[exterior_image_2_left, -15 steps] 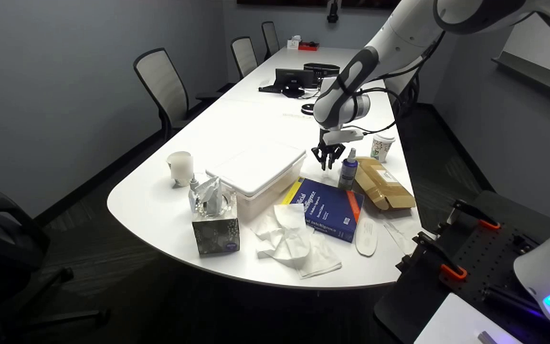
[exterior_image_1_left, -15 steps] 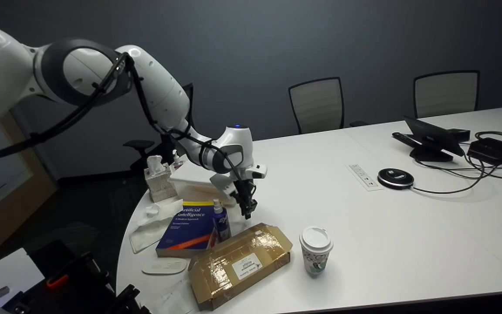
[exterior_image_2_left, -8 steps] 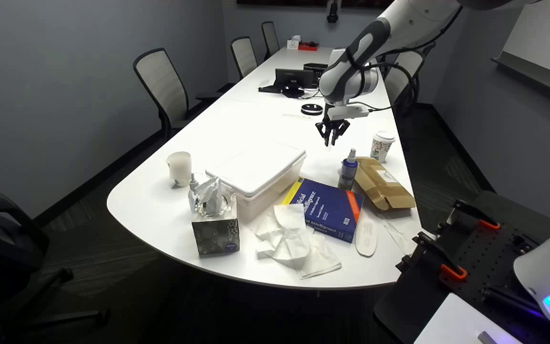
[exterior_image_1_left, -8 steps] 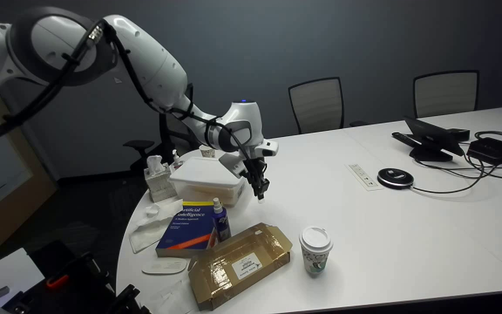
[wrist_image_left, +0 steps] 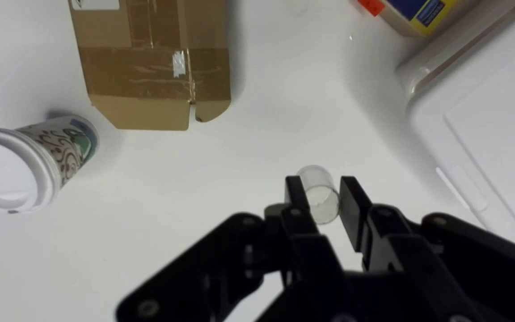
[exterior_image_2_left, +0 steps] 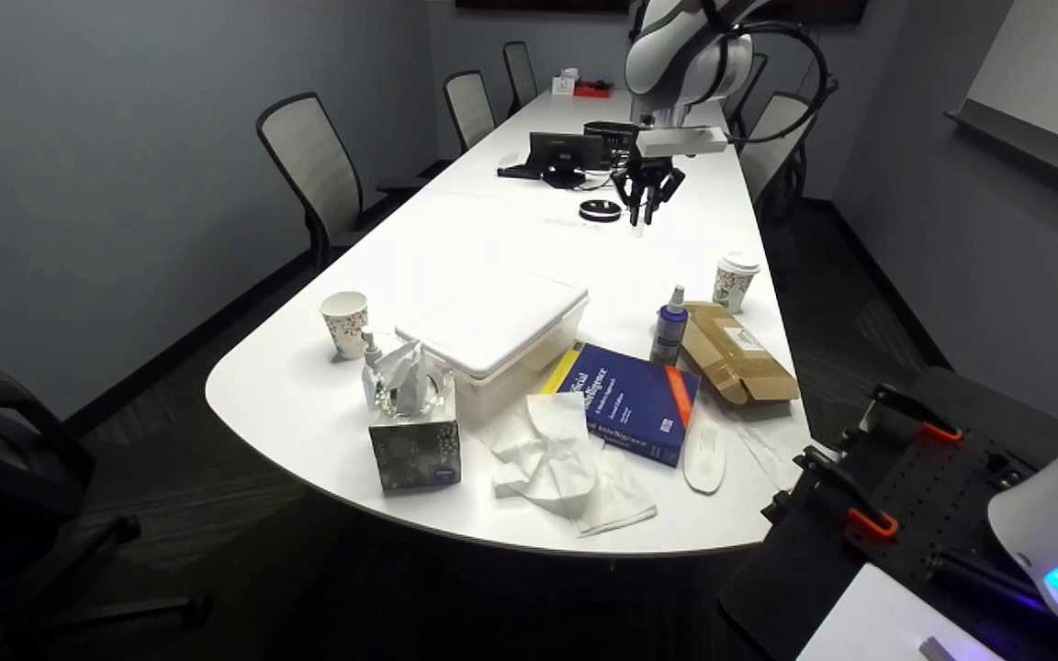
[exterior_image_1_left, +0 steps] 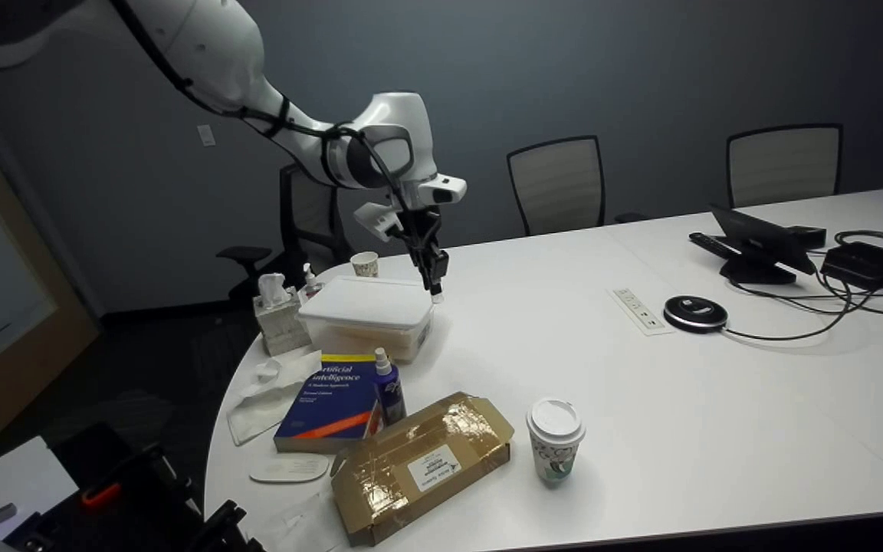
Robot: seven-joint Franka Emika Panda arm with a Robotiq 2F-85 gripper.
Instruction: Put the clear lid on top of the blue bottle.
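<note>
The clear lid, a small see-through cylinder, sits between the finger pads of my gripper. The gripper is shut on it and holds it in the air above the white table. In both exterior views the lid shows as a pale tip under the black gripper. The blue bottle stands upright beside the book, its white spray top on; it also shows in an exterior view. The gripper is well above the bottle and away from it. The bottle is out of the wrist view.
A blue book and an open cardboard box flank the bottle. A lidded plastic bin, a lidded paper cup, a tissue box, another paper cup and crumpled paper are also on the table.
My gripper has risen from low near the table beside the bottle to high above it, carrying the clear lid. The bottle and the other objects have not moved.
</note>
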